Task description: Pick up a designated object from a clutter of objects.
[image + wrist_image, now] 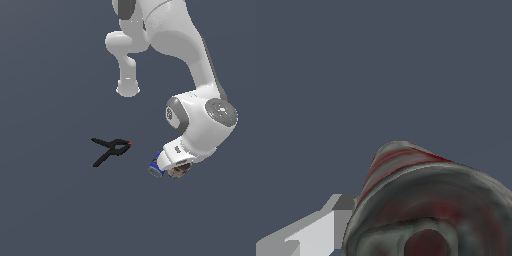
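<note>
Clutter runs across the exterior view from its left: the black spring clamp [111, 150] with its red tip lies well apart from the gripper [176, 167], off toward the exterior view's left; next comes the blue can [156, 166], lying just beside the gripper; then the red-and-white can [179, 170], which sits directly under the hand, mostly hidden by the arm's wrist.

The wrist view is filled by the red-and-white can [426, 210] at very close range, its greyish metal end and red-striped side showing, with one pale finger [316, 235] alongside it. Whether that finger presses the can or merely stands next to it cannot be told, and the other finger is out of view, so how wide the jaws stand is unclear.

As a judgement, the tin should be stiff and not fragile, moderately light, with a smooth, somewhat slippery label. It seems to lie tilted, so it may roll; the best hold is across the cylindrical wall at mid-length, clear of the blue neighbour.
</note>
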Tool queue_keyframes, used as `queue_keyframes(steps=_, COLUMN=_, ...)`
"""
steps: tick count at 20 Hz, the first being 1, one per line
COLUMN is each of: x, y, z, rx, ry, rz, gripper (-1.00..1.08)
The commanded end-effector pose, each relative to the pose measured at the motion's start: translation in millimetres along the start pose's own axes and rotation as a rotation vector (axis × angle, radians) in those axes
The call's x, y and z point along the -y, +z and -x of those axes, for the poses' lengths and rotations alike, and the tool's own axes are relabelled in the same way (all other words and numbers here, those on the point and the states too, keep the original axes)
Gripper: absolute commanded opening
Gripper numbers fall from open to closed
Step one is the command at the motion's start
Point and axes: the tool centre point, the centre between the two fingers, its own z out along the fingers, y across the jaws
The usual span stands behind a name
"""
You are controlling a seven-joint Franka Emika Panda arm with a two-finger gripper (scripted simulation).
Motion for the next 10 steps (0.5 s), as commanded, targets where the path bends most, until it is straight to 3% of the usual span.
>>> queue_keyframes(steps=1, x=-13, y=-14, z=13, rx=0.001, ry=0.003, rz=0.001, gripper=-1.0)
queue_keyframes(steps=10, x=-60, y=-73, z=65, rx=0.001, ry=0.003, rz=0.001, gripper=-1.0)
